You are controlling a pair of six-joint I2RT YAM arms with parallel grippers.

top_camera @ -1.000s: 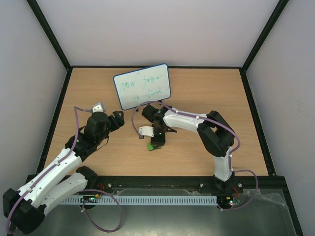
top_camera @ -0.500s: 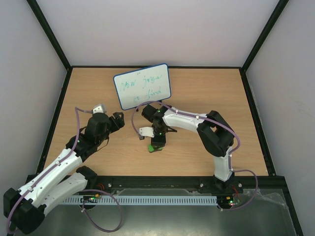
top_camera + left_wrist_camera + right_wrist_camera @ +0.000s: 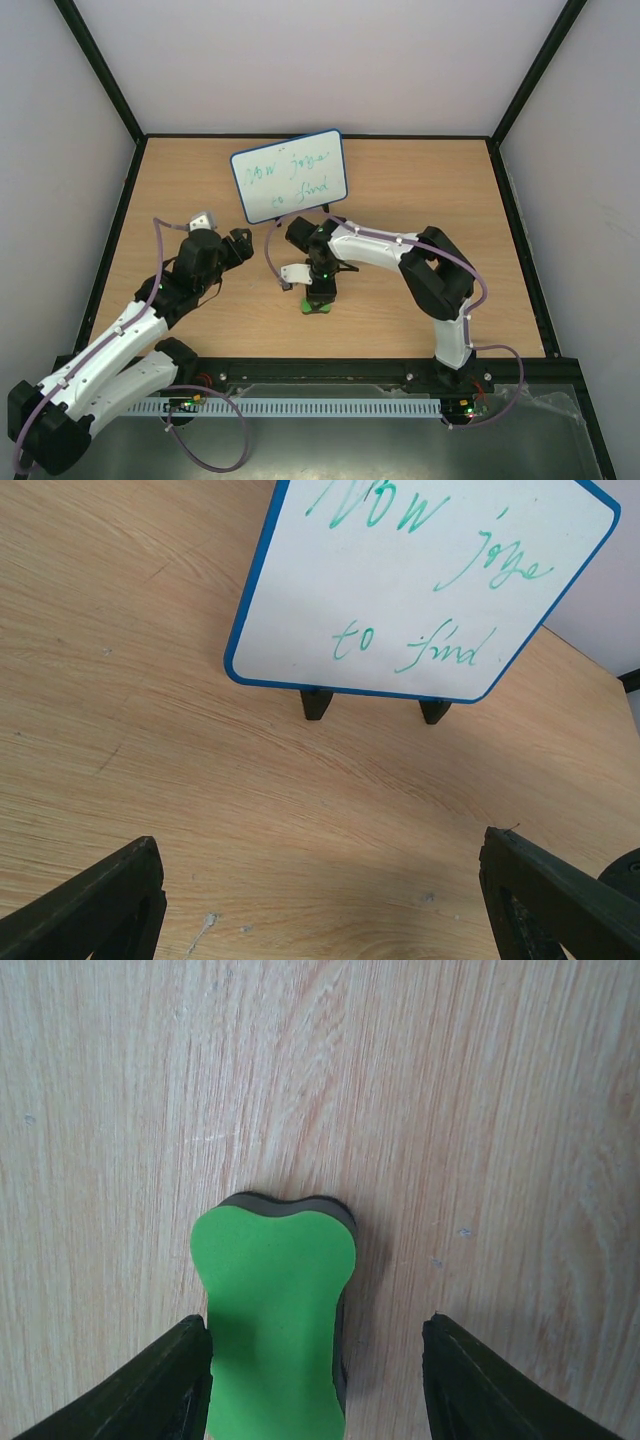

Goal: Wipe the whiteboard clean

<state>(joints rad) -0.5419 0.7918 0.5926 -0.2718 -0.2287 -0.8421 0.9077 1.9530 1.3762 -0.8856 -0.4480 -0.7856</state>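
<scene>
The whiteboard [image 3: 290, 175] stands upright at the back of the table on small black feet, blue-framed, with green handwriting. It fills the top of the left wrist view [image 3: 430, 590]. My left gripper [image 3: 238, 243] is open and empty, a short way in front of the board and facing it [image 3: 320, 880]. A green eraser block [image 3: 318, 305] lies flat on the table in front of the board. My right gripper [image 3: 320, 297] points down over it, open, its jaws on either side of the eraser [image 3: 275, 1310]. The left finger [image 3: 170, 1380] is against the eraser's side, and the right finger [image 3: 480, 1380] stands apart.
Black-framed grey walls close in the wooden table [image 3: 420, 190] on the left, back and right. Purple cables loop from both arms. A black rail [image 3: 320, 372] runs along the near edge.
My right gripper has shifted slightly toward the near edge. The left arm has barely moved.
</scene>
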